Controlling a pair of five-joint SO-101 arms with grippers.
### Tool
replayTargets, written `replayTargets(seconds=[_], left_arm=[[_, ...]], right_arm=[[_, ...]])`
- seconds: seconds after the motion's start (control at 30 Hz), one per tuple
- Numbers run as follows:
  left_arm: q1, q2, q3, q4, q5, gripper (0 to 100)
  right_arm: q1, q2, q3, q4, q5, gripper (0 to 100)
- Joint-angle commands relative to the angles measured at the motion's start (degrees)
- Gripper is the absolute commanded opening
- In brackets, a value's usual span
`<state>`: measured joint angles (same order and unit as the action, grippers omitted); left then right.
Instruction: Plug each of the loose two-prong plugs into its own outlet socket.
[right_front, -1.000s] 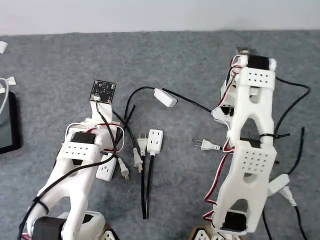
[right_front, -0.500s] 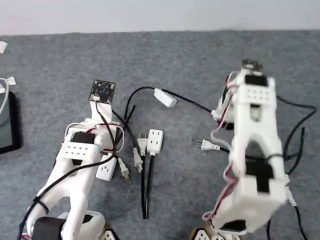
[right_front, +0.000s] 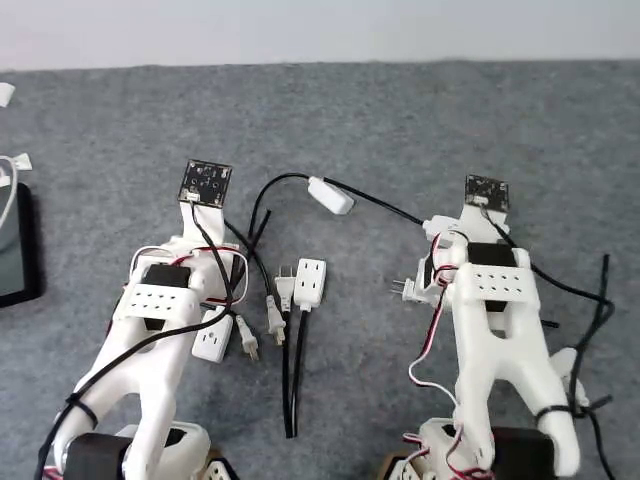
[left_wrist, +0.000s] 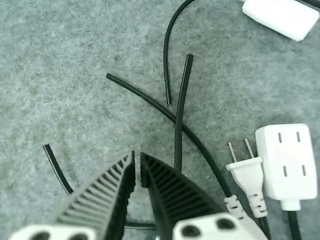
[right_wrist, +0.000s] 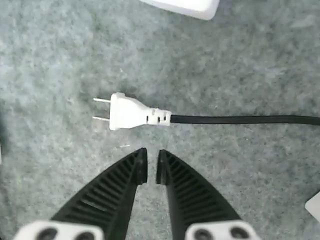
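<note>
Both closed on nothing, my right gripper (right_wrist: 151, 160) hangs just beside the white two-prong plug (right_wrist: 127, 112) while thin black cords (left_wrist: 183, 100) cross before my left gripper (left_wrist: 137, 162).

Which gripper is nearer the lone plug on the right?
Right. The right gripper hangs just short of the plug, not touching; the left gripper sits far off, over black cords.

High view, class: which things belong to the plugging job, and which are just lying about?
Job: middle plug, middle socket, near plug, near socket, lone plug, far socket.
Lying about: dark slab at the left edge, white scrap beside it.
</note>
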<state>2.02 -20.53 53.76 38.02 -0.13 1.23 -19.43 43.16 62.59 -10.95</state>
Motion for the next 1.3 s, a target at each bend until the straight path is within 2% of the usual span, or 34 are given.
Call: replayTargets(seconds=[0.0, 0.1, 0.17, 0.53, 0.73, 1.27], left_arm=[[0.35, -2.02, -2.15, -1.05, -0.44, 1], [0.35, -2.02, -1.89, -1.05, -0.44, 1], [0.35, -2.02, -1.89, -1.05, -0.44, 1], [0.35, -2.11, -1.80, -1.05, -0.44, 1], [0.35, -2.11, -1.80, -1.05, -0.44, 1], [0.44, -2.11, -1.80, -1.05, -0.44, 1]], right_arm=[[0.22, 1.71, 0.70, -2.42, -7.65, 10.7], [0.57, 5.85, -0.53, -4.53, -21.45, 13.6], [0.57, 8.40, -2.29, -4.35, -25.93, 14.1], [1.63, 14.64, -7.74, -4.26, -26.81, 14.0], [3.91, 14.99, -10.37, -1.63, -32.88, 13.9], [3.74, 15.16, -10.29, -6.02, -33.23, 14.0]])
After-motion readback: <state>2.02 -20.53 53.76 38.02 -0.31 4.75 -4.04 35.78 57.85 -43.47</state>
